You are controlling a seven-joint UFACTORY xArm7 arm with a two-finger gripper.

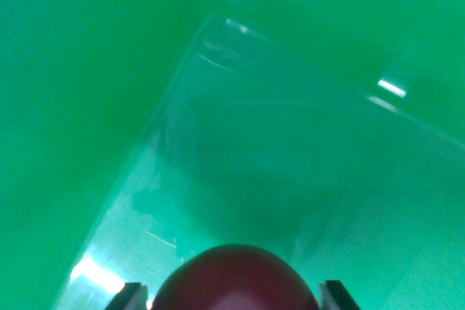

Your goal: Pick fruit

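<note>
The gripper (234,299) has its two dark fingertips (127,297) clamped on either side of a round, dark red fruit (236,281), which sits right at the near edge of the wrist view, pinched across its widest part so it won't roll free. Beneath and beyond it lies a bright green plastic bin, its glossy floor edge running away to the far right, and I'd judge the fruit hangs over that bin.
</note>
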